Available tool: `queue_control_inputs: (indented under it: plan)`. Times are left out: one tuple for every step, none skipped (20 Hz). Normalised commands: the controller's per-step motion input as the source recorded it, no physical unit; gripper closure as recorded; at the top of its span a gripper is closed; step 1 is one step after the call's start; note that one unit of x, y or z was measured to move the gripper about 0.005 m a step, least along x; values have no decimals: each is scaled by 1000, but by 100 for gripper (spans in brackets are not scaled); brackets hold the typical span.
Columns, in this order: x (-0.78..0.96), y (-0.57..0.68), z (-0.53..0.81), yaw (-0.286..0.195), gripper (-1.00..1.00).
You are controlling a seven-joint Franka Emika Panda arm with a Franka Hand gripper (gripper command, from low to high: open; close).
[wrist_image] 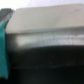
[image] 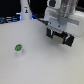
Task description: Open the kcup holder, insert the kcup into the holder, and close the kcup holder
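Kcup: the small white kcup [image: 18, 49] with a green top stands upright on the white table [image: 40, 65], toward the exterior view's left.
Gripper: the gripper [image: 58, 36] hangs at the exterior view's upper right, well apart from the kcup, right at the dark kcup holder [image: 71, 39].
Gripper state: its dark fingers point down with a wide gap between them; whether they have hold of anything cannot be told.
Kcup holder: mostly hidden behind the arm; only a dark edge shows beside the gripper.
Wrist view: blurred; a pale flat surface above a dark band, with a teal finger [wrist_image: 4, 47] along one edge.
Background: a tall white bottle-like object [image: 24, 9] stands at the far side of the table.
Writing: no lettering can be read at this sharpness.
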Motion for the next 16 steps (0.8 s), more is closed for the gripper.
queue_control_inputs:
  plan:
    - [697, -83, 214, -24, 100]
    - [514, -87, 101, -51, -100]
    - [522, -119, 108, -60, -100]
    - [317, -60, 121, -34, -100]
    - [282, -81, 193, -43, -100]
    - [267, -108, 241, -60, -100]
    - [550, -120, 84, -38, -100]
    - [357, -69, 136, -44, -100]
    - [299, -63, 160, -32, -100]
    - [256, -69, 216, -41, -100]
    - [209, -219, 347, -93, -100]
    - [197, -296, 414, -115, -100]
    - [139, -364, 411, -132, -100]
    - [77, -413, 423, -144, -100]
    - [52, -453, 407, -159, -100]
    - [42, -501, 397, -175, -100]
